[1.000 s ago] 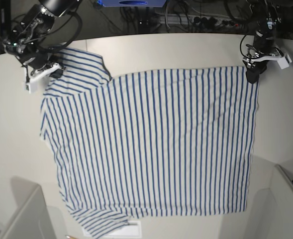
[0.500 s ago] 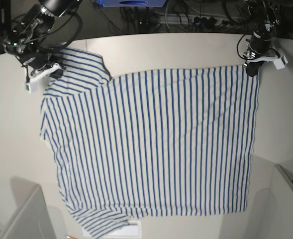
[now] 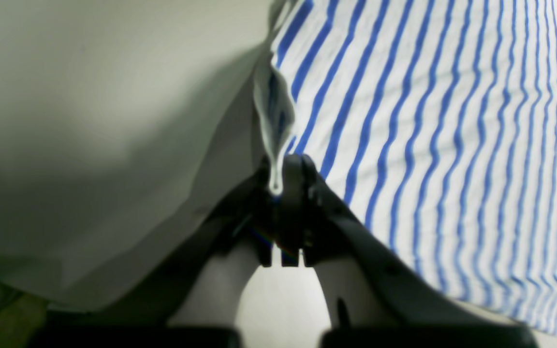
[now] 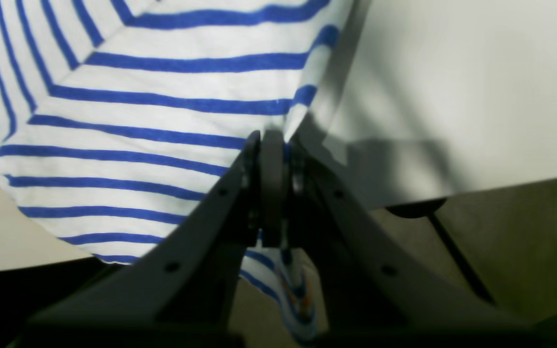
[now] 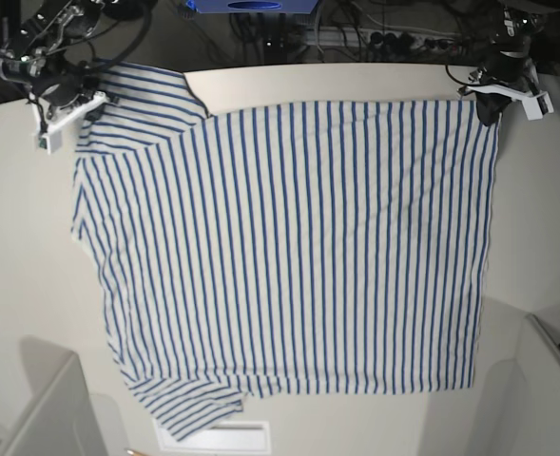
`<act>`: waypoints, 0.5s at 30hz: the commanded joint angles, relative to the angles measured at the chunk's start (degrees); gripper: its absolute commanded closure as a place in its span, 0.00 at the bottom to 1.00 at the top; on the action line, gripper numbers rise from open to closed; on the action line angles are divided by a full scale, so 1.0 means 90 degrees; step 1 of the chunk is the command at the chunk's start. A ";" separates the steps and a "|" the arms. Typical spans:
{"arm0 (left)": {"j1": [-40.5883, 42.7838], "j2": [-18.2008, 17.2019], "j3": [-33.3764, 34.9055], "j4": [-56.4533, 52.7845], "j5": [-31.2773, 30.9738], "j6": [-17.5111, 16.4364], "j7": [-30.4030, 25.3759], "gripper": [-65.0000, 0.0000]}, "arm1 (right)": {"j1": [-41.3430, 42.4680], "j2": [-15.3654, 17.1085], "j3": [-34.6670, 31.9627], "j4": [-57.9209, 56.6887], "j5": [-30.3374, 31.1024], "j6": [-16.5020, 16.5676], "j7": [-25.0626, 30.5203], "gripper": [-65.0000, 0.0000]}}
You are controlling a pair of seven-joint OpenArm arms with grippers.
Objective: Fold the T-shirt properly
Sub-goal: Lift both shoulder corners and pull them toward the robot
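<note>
The T-shirt (image 5: 289,247), white with thin blue stripes, is spread out with its far edge held up off the pale table (image 5: 23,247) by both grippers. At its far right corner in the base view, my left gripper (image 5: 486,109) is shut on the hem. The left wrist view shows that corner of the T-shirt (image 3: 428,121) pinched into a narrow fold between the closed jaws of the left gripper (image 3: 283,176). At the far left, my right gripper (image 5: 91,98) is shut on the sleeve edge. In the right wrist view, the T-shirt (image 4: 138,121) passes through the right gripper (image 4: 272,140), and a bit of orange shows below the jaws.
Grey bin walls stand at the front left (image 5: 47,408) and front right (image 5: 536,389). A white slip (image 5: 227,439) lies under the near sleeve. Cables and a power strip (image 5: 375,38) run behind the table's far edge, close to both grippers.
The left gripper has shut on the far right corner. Both arms have moved toward the far edge, drawing the shirt's top edge back and pulling it straighter.
</note>
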 commanded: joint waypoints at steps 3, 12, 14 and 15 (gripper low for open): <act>0.0286 -0.0048 -0.0049 0.0354 -0.0074 -0.0038 -0.0134 1.00 | -0.0111 0.0034 0.0019 0.0476 0.0069 0.0011 0.0090 1.00; 0.0345 -0.0087 -0.0010 0.0930 -0.0064 -0.0018 -0.0095 1.00 | 0.0094 0.0073 -0.0020 0.0759 0.0508 0.0021 -0.0281 1.00; 0.0208 -0.0096 0.0010 0.0940 -0.0064 -0.0018 -0.0085 1.00 | 0.0221 0.0093 0.0009 0.0789 0.0655 0.0002 -0.0408 1.00; 0.0139 -0.0096 0.0010 0.0910 -0.0064 -0.0018 -0.0076 1.00 | 0.0299 0.0102 -0.0001 0.0798 0.0655 0.0002 -0.0457 1.00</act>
